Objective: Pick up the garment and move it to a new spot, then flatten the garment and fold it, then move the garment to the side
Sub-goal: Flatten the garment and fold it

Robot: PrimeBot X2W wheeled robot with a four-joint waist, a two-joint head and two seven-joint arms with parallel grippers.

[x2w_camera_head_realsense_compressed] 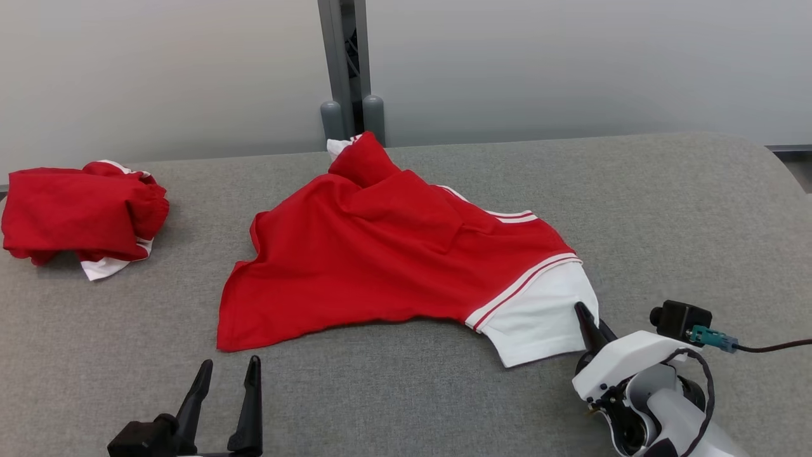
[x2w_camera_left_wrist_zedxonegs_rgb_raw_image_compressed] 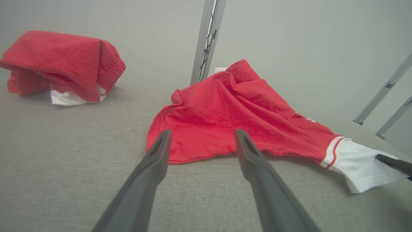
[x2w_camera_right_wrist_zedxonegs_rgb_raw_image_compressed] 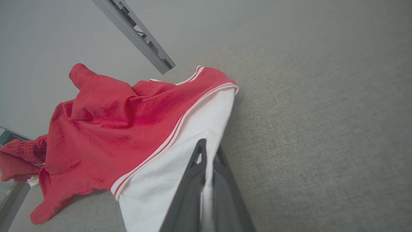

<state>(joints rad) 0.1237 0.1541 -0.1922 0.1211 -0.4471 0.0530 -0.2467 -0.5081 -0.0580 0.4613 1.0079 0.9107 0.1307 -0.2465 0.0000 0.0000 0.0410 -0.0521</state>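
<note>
The garment [x2w_camera_head_realsense_compressed: 393, 254] is a red shirt with a white, red-striped sleeve, lying crumpled in the middle of the grey cloth table [x2w_camera_head_realsense_compressed: 666, 209]. My right gripper [x2w_camera_head_realsense_compressed: 587, 317] is at the sleeve's near right edge, shut on the white fabric. In the right wrist view the garment [x2w_camera_right_wrist_zedxonegs_rgb_raw_image_compressed: 128, 129] spreads to the upper left, and the right gripper [x2w_camera_right_wrist_zedxonegs_rgb_raw_image_compressed: 207, 149] pinches the white cloth between its fingers. My left gripper [x2w_camera_head_realsense_compressed: 228, 371] stands open near the table's front left, just short of the red hem. In the left wrist view the garment [x2w_camera_left_wrist_zedxonegs_rgb_raw_image_compressed: 231, 109] lies beyond the open left gripper [x2w_camera_left_wrist_zedxonegs_rgb_raw_image_compressed: 202, 137].
A second red and white garment [x2w_camera_head_realsense_compressed: 82, 212] lies bunched at the far left of the table. A grey post [x2w_camera_head_realsense_compressed: 346, 63] rises behind the table's far edge against a pale wall.
</note>
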